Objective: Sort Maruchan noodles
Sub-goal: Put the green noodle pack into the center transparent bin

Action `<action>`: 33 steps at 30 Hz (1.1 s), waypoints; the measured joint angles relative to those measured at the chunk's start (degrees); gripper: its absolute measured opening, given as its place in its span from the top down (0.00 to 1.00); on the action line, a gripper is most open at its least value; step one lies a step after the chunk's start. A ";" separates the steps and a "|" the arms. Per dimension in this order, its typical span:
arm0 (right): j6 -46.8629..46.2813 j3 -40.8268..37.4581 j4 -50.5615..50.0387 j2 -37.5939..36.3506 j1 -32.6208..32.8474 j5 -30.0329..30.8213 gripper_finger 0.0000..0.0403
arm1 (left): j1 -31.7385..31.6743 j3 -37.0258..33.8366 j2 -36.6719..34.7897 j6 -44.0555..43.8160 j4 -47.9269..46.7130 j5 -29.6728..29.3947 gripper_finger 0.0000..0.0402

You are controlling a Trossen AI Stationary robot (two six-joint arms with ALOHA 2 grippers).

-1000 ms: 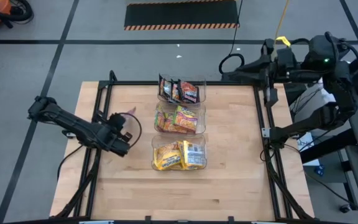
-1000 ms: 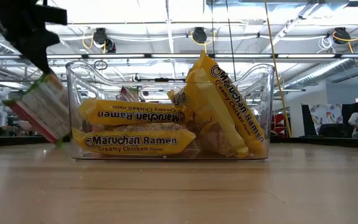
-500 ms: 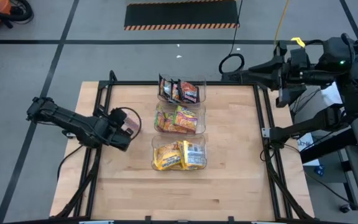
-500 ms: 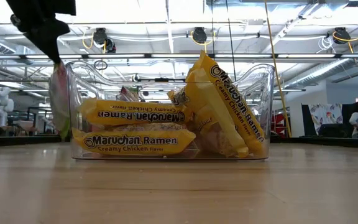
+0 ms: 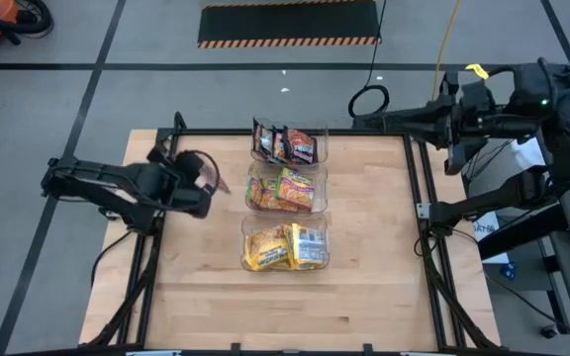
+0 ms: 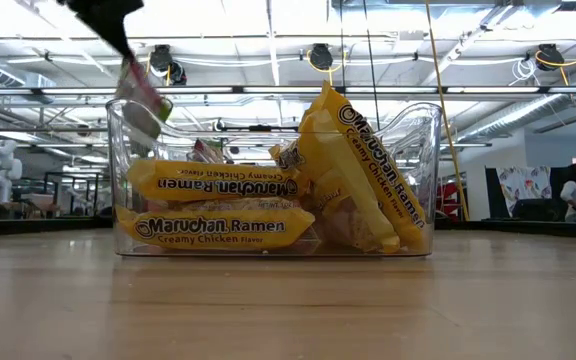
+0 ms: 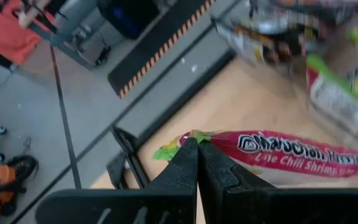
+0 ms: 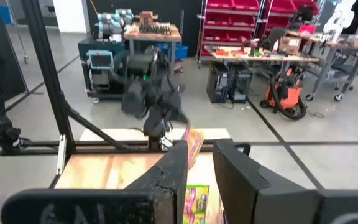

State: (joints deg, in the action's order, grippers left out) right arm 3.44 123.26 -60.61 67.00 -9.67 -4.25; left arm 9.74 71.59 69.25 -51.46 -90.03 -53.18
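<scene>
left pincer point(image 5: 209, 185) clamps lime-chili packet point(image 7: 291, 155) near table's left edge point(image 5: 127, 198) | right pincer point(image 8: 197, 163) parted, empty, beyond far-right corner

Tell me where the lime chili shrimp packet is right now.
High view: the lime chili shrimp packet is held above the table's left side in the left gripper, left of the middle bin.

Two dark arms here, both matte black, built from chunky jointed segments. The left arm point(image 5: 117, 188) shows a rounded black shoulder housing and a black cable looping beside its wrist. The left gripper point(image 7: 197, 163) has two flat, tapered black fingers with plain, unmarked faces. The right arm point(image 5: 493, 109) carries a small green light, a yellow tag and bundled black cables. The right gripper point(image 8: 197, 163) has thick, blocky black fingers, scuffed at the edges.
</scene>
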 joint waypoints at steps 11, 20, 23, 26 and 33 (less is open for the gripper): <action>-0.01 0.00 -4.54 0.00 0.00 0.00 0.83 | -5.13 17.88 1.11 19.82 3.13 -7.16 1.00; 0.17 0.00 -4.44 -0.16 0.00 0.00 0.83 | -8.07 23.30 4.82 39.62 16.97 -6.94 1.00; 0.17 0.00 -4.41 -0.42 0.00 0.00 0.83 | -8.59 23.85 6.23 44.86 21.95 -6.92 1.00; 0.20 0.00 -4.41 -0.70 0.00 0.00 0.83 | -8.66 23.90 7.82 49.64 27.74 -6.87 1.00; 0.20 0.00 -4.36 -1.07 0.00 0.00 0.83 | -8.66 23.90 11.11 57.47 40.27 -5.59 1.00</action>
State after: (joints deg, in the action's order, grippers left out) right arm 3.64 123.26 -64.97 65.93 -9.67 -4.25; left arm 1.08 95.48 80.37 6.01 -49.76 -58.77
